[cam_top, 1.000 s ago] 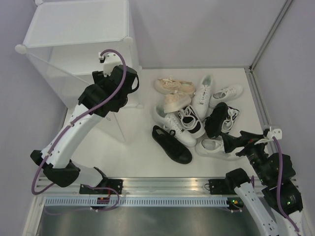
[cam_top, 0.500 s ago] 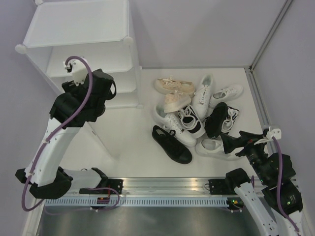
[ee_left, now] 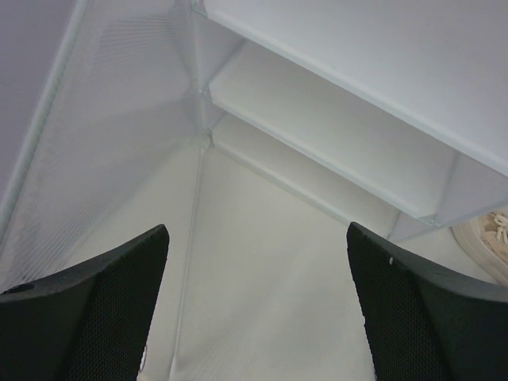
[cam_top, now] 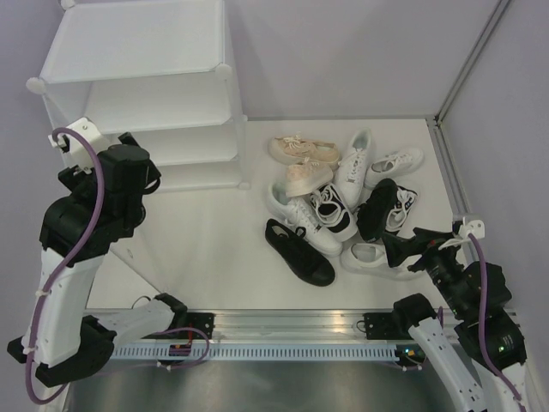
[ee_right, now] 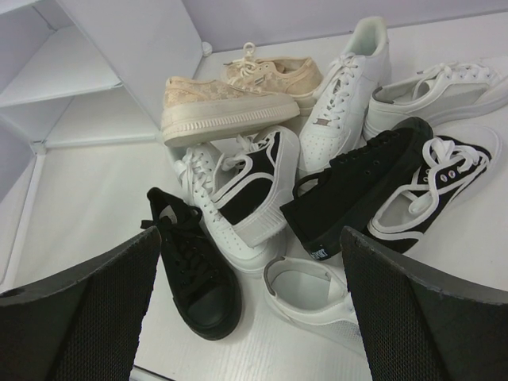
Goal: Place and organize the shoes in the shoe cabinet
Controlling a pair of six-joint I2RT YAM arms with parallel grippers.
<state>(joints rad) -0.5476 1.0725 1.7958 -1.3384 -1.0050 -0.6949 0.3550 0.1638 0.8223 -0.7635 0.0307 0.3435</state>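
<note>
The shoes lie in a heap right of centre: a beige pair (cam_top: 302,150), an all-black one (cam_top: 298,251), black-and-white ones (cam_top: 334,210) and white ones (cam_top: 352,167). The shoe cabinet (cam_top: 137,51) stands at the back left with bare shelves (ee_left: 333,135) and its frosted door (ee_left: 103,159) swung out. My left gripper (cam_top: 144,172) (ee_left: 258,234) hangs open in front of the shelves, holding nothing. At the heap's near right edge my right gripper (cam_top: 401,251) (ee_right: 250,246) is open above a white shoe's toe and the black shoe (ee_right: 194,274).
A metal rail (cam_top: 283,324) runs along the table's near edge between the arm bases. A raised strip (cam_top: 446,163) borders the table on the right. Bare white tabletop (cam_top: 214,249) lies between the cabinet and the heap.
My left arm has swung left and nearer, and the cabinet door has swung out with it. Its jaws have widened. The right arm has barely shifted.
</note>
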